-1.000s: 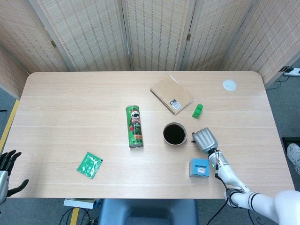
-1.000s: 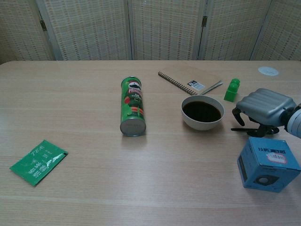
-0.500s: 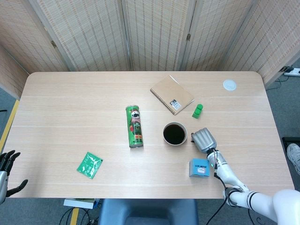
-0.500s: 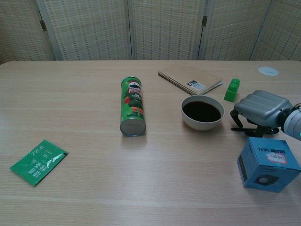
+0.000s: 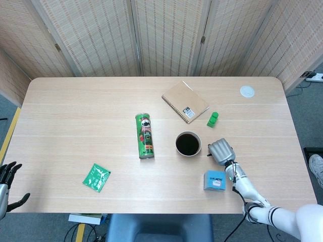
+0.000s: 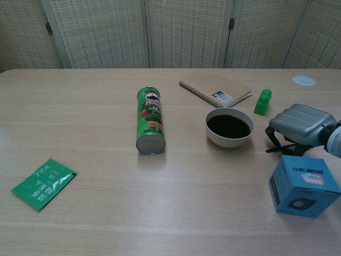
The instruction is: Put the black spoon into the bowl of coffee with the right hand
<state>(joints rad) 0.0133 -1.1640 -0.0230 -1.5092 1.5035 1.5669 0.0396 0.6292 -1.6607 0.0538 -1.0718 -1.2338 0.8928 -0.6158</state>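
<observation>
A white bowl of dark coffee (image 5: 188, 143) (image 6: 229, 127) stands right of the table's middle. Just to its right, my right hand (image 5: 221, 150) (image 6: 301, 122) rests palm down on the table, its fingers curled around the black spoon (image 6: 279, 148). Only a dark bit of the spoon (image 5: 208, 154) sticks out from under the hand on the bowl's side; the remainder is hidden. The spoon is low, at table level. My left hand (image 5: 7, 184) hangs at the lower left, off the table, holding nothing, its fingers apart.
A blue box (image 5: 214, 180) (image 6: 302, 185) stands right in front of the right hand. A green block (image 6: 262, 101) and a brown notebook (image 6: 218, 90) lie behind the bowl. A green crisp can (image 6: 150, 120) lies left of it, with a tea packet (image 6: 42, 183) at the front left.
My right hand has shifted a little to the right, away from the bowl, and its fingers have curled closer around the spoon. The left hand has stayed put.
</observation>
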